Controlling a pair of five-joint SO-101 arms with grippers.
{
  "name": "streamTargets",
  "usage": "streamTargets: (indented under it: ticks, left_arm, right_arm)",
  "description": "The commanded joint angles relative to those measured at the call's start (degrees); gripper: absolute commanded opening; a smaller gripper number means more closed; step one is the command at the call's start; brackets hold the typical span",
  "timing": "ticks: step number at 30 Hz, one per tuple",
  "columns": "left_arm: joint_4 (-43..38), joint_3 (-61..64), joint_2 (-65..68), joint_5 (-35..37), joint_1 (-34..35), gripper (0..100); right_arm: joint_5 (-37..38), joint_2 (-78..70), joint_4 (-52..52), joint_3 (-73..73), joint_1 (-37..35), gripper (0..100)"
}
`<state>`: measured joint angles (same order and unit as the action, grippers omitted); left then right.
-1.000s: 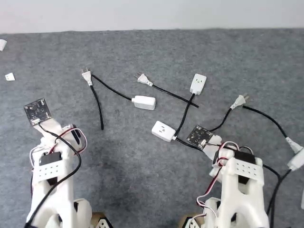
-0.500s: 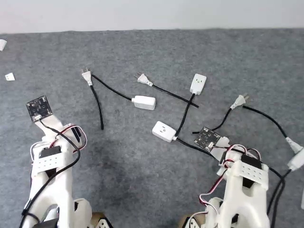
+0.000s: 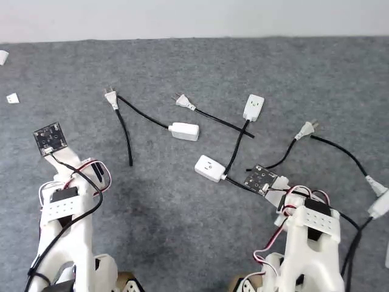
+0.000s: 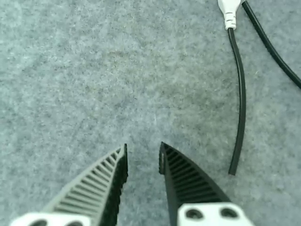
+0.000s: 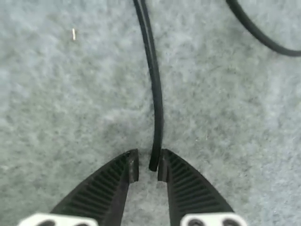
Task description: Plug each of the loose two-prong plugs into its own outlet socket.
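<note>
Jaws of the left gripper [image 4: 142, 157] are noted narrowly parted and empty; a plug [image 4: 229, 8] lies well ahead of them. Right gripper [image 5: 147, 165] jaws are narrowly parted about a cable [image 5: 155, 94] end. One plug is seated; three sockets [image 3: 208, 168] are unfilled.

Plug [image 4: 229, 9] cut off at edge in L wrist view; white block [image 3: 380, 210] half cut at high-view edge.
</note>
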<state>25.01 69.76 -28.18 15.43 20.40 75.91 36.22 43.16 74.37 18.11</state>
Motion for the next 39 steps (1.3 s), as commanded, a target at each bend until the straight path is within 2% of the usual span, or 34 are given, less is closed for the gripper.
streamTargets:
  ticks: [1,10,12,16,19,23,31,36,39]
  left_arm:
    - [0.2,-2.6,-0.4,-0.2,-0.4,10]
    - [0.2,-2.5,-0.5,-0.3,-0.4,10]
    - [0.2,-2.5,-0.5,-0.3,-0.4,10]
    - [0.2,-2.5,-0.5,-0.4,-0.4,10]
    - [0.2,-2.5,-0.5,-0.4,-0.3,10]
    - [0.2,-2.5,-0.5,-0.4,-0.3,10]
    - [0.2,-2.6,-0.5,-0.4,-0.2,10]
    - [0.2,-2.8,-0.5,-0.4,1.6,10]
    - [0.2,-2.7,-0.5,-0.4,1.7,10]
  right_arm:
    - [-1.8,-0.1,-1.2,-0.9,-1.9,1.6]
    - [-3.8,0.5,1.6,-1.4,-2.2,0.9]
    - [-4.1,0.7,5.0,-2.9,-2.2,0.9]
    - [-10.4,2.1,15.6,-11.4,-2.6,0.9]
    - [-11.3,4.1,24.8,-19.3,-3.2,0.9]
    - [-11.9,6.5,33.4,-28.4,-6.7,0.9]
    - [-18.2,7.6,51.5,-52.8,-18.2,0.9]
    - [-20.7,7.5,59.2,-68.3,-24.1,0.8]
    - [-23.9,7.5,59.7,-74.4,-25.6,0.8]
